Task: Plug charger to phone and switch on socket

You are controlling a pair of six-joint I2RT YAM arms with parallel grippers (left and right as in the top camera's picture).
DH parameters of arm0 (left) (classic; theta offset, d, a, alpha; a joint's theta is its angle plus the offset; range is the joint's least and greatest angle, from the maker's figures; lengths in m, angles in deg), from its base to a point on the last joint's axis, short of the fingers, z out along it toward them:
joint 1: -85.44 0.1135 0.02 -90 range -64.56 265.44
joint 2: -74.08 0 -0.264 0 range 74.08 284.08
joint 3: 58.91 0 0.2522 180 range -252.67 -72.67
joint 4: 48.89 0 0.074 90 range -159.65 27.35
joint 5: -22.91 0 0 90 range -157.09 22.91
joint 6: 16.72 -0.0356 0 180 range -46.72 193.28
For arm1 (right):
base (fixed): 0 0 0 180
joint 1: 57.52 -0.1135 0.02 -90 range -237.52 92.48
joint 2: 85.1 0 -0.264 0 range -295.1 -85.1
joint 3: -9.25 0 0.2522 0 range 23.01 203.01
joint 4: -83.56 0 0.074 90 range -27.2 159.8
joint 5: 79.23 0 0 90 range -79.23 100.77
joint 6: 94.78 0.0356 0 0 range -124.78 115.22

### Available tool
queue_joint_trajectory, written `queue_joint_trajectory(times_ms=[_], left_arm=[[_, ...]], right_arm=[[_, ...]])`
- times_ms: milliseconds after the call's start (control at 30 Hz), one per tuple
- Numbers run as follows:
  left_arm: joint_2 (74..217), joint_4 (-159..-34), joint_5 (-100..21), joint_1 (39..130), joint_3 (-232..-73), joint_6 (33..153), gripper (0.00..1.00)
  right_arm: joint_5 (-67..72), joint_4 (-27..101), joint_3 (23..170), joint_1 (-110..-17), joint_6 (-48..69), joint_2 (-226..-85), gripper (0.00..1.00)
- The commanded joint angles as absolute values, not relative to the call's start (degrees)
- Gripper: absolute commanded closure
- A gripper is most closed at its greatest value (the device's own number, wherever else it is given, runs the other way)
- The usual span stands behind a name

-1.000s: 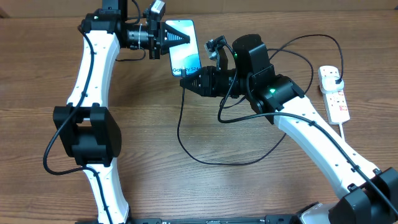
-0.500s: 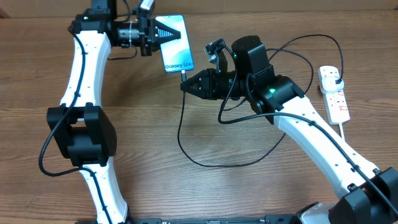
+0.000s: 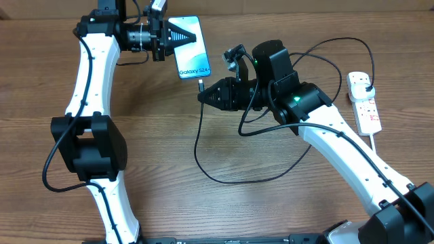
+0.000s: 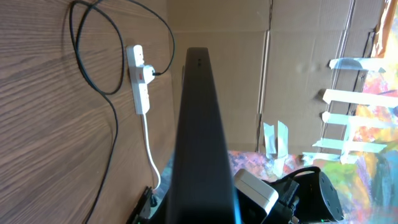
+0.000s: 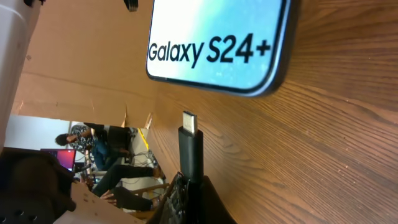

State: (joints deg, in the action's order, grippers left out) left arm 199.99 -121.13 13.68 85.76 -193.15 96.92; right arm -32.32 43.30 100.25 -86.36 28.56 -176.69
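Observation:
The phone (image 3: 192,49), screen reading "Galaxy S24+", is held by my left gripper (image 3: 178,38), shut on its far end; in the left wrist view it shows edge-on as a dark bar (image 4: 199,137). My right gripper (image 3: 205,95) is shut on the charger's connector end (image 5: 189,149). The metal tip (image 5: 189,122) points at the phone's bottom edge (image 5: 217,46) with a small gap between them. The black cable (image 3: 224,177) loops over the table to its plug in the socket (image 3: 364,102), a white power strip at the right, also seen in the left wrist view (image 4: 139,78).
The socket's thick white cord (image 3: 380,152) runs toward the front right. The black cable's loop lies on the wooden table (image 3: 169,203) between the two arms. Cardboard walls (image 4: 298,37) stand behind the table.
My left gripper carried the phone left and slightly back, then held still. My right gripper with the connector shifted slightly away from the phone's bottom edge.

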Motion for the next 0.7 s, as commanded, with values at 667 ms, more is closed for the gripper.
queue_joint_trajectory(times_ms=[667], left_arm=[[199.2,-121.1,16.3,84.1,-194.4,96.4,0.96]], right_arm=[[-29.8,42.9,100.6,-87.3,28.2,-175.1,0.96]])
